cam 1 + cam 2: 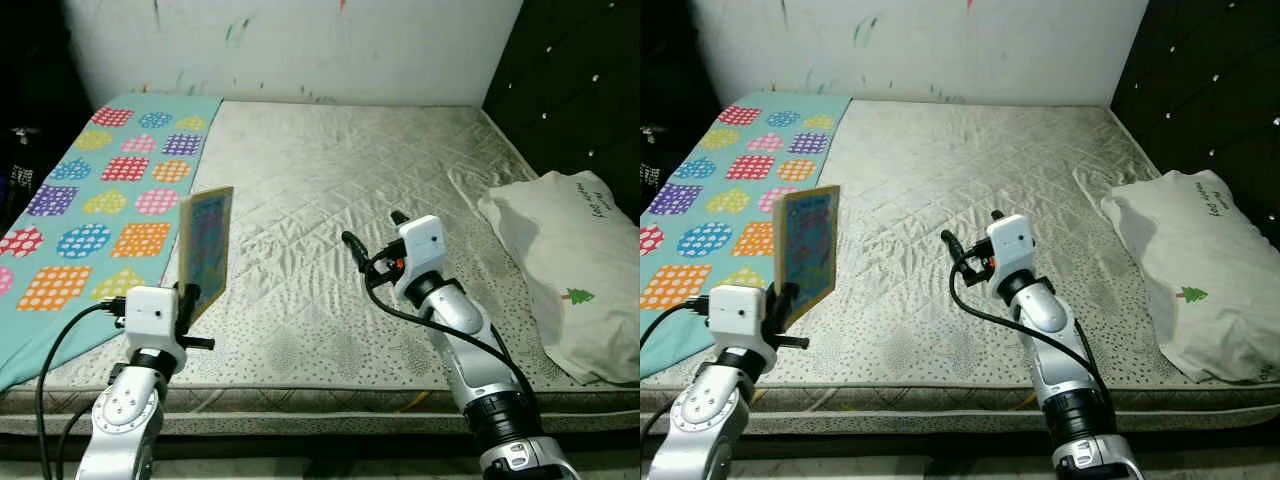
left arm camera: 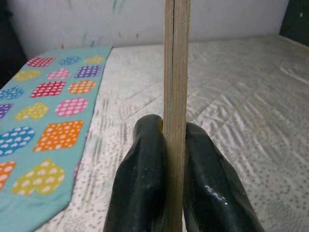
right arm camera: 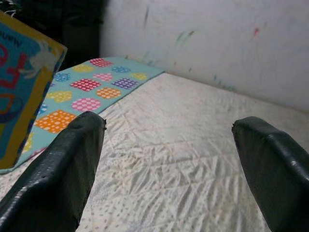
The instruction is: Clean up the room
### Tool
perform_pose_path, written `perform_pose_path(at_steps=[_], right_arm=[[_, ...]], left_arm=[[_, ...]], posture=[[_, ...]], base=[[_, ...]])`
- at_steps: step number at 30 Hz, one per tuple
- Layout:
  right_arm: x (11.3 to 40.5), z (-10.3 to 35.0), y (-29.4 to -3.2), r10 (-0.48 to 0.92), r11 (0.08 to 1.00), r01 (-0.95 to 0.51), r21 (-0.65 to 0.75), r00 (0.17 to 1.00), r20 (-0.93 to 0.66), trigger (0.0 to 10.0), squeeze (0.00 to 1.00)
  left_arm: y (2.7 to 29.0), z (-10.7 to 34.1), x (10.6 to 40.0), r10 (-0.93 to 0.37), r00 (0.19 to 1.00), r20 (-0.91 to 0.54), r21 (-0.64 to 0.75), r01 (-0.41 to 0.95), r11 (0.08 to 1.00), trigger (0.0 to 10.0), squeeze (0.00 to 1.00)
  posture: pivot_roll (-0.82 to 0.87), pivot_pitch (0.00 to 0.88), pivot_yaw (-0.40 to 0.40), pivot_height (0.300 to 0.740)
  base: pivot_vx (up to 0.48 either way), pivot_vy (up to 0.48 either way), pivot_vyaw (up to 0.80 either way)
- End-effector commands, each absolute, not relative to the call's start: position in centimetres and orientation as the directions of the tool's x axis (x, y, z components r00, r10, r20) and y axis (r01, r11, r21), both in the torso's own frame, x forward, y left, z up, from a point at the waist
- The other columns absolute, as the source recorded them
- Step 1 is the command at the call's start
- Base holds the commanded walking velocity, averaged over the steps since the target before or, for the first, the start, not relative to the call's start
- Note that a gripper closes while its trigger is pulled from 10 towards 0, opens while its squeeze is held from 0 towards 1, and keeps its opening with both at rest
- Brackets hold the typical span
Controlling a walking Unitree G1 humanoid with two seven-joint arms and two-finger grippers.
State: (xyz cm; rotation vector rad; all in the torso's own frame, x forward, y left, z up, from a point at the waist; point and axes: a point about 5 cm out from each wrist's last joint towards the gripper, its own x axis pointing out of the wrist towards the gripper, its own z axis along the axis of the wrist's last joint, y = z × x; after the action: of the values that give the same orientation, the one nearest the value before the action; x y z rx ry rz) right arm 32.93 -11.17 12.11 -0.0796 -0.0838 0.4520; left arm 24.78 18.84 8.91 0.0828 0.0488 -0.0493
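I had the left gripper [image 1: 197, 296] raised over the near edge of the mattress [image 1: 340, 180], its two black fingers [image 2: 145, 183] pinching the lower end of a thin board book [image 1: 205, 250] and holding it upright. The book's cover was blue with colourful print inside a yellow-tan border, and red lettering showed on it in the right wrist view; edge-on, in the left wrist view, it read as two pale cardboard layers pressed together. It stood above the mattress just beside the edge of the turquoise blanket [image 1: 90, 200], which was patterned with bright dotted squares, circles and hearts and covered the left side of the bed. My right gripper [image 1: 372, 237] hovered over the middle of the near edge, fingers spread wide apart, holding nothing. A white pillow [image 1: 570, 260] lay at the mattress's right edge.
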Motion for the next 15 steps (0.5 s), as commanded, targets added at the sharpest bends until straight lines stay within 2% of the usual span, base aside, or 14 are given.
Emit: perform_pose_path(at_steps=[1,6,8,11,15], right_arm=[[32.7,11.9,-11.4,0.412,0.910,-0.407,-0.077,0.909,0.067,10.0,0.00],[31.1,11.3,-13.2,0.279,0.960,-0.278,-0.030,0.953,0.119,10.0,0.00],[29.8,10.9,-14.4,0.237,0.971,-0.232,-0.056,0.962,0.137,10.0,0.00],[28.0,9.8,-16.6,0.140,0.990,-0.136,-0.045,0.985,0.102,10.0,0.00],[26.1,9.3,-18.9,0.115,0.991,-0.110,-0.080,0.991,0.067,10.0,0.00]], left_arm=[[18.8,9.9,24.7,-0.039,0.999,0.016,0.110,0.037,0.993,10.0,0.00],[18.8,9.6,23.6,0.012,0.999,0.037,0.075,-0.015,0.997,10.0,0.00],[19.1,9.4,23.0,0.048,0.998,0.034,0.070,-0.050,0.996,10.0,0.00],[19.6,9.1,22.4,0.089,0.996,0.021,0.060,-0.090,0.994,10.0,0.00],[19.8,8.9,21.9,0.101,0.995,0.015,0.057,-0.102,0.993,10.0,0.00]], posture=[[-0.03,0.000,-0.005,0.740],[-0.03,0.000,-0.016,0.740],[-0.03,0.000,-0.015,0.740],[-0.07,0.000,0.001,0.740],[-0.08,0.000,0.008,0.740]], base=[[0.000,0.000,0.00],[0.000,0.000,0.00],[0.000,0.000,0.00],[0.000,0.000,0.00],[0.000,0.000,0.00]])
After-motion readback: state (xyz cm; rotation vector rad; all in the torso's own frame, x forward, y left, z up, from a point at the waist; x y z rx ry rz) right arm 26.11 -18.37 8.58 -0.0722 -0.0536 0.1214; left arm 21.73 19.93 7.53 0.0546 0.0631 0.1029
